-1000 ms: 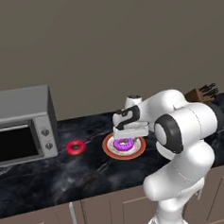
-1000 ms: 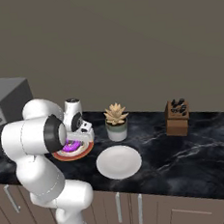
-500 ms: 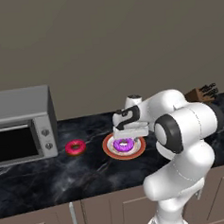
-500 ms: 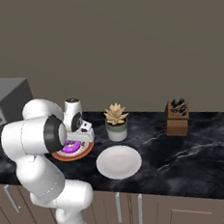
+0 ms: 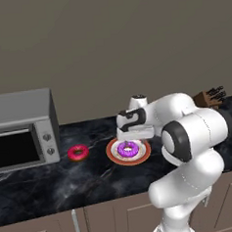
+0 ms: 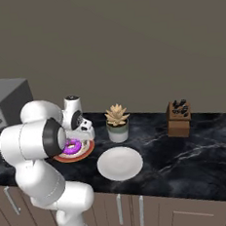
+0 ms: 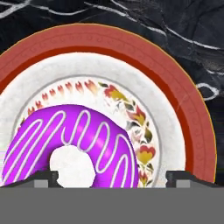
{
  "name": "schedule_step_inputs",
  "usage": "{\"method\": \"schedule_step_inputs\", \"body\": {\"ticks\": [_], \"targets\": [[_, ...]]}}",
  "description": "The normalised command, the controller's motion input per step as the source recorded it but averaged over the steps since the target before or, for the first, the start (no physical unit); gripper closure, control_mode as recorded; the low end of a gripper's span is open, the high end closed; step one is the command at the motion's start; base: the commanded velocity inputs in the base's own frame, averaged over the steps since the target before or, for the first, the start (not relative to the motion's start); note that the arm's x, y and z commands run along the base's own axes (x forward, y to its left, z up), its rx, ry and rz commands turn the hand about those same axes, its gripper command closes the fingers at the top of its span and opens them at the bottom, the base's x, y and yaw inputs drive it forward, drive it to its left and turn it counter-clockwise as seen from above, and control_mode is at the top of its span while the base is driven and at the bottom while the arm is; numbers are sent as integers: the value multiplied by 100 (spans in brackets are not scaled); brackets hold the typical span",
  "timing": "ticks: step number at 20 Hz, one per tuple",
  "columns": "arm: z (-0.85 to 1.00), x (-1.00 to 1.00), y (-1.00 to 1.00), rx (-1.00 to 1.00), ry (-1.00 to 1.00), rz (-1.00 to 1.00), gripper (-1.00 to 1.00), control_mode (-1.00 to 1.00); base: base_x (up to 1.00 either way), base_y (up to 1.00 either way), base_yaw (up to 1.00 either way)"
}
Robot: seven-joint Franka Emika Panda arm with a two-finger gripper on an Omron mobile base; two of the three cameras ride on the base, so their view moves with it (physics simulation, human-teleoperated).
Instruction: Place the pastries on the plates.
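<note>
The purple donut (image 5: 128,149) lies flat on the orange-rimmed plate (image 5: 113,155), on its white centre, with white zigzag lines across its frosting; in the hand view the purple donut (image 7: 72,148) sits low and left inside the floral ring of the orange-rimmed plate (image 7: 175,87); the end effector (image 5: 130,135) hangs just over the donut, its fingertips (image 7: 186,177) spread wide to either side of the ring and pinching nothing; the two dark tips show apart at the bottom of the hand view, the donut between them but not clamped; the red-pink donut (image 5: 78,152) lies on the dark marbled surface (image 5: 39,187), left of the orange-rimmed plate and near the microwave (image 5: 21,129); the plain white plate (image 6: 120,163) rests bare on the surface, right of the orange-rimmed plate (image 6: 84,152) and just in front of the potted succulent (image 6: 117,123); a knife block (image 6: 178,118) stands further right
</note>
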Motion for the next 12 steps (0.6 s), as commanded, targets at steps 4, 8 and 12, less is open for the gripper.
{"method": "schedule_step_inputs", "body": {"ticks": [4, 8, 12], "targets": [[63, -23, 4, 0, -10, -2, -100, -100, 0, 0, 0], [53, -5, 8, 0, -11, 0, -100, -100, 0, 0, 0], [8, 5, 19, 0, -1, 0, -100, -100, 0, 0, 0]]}}
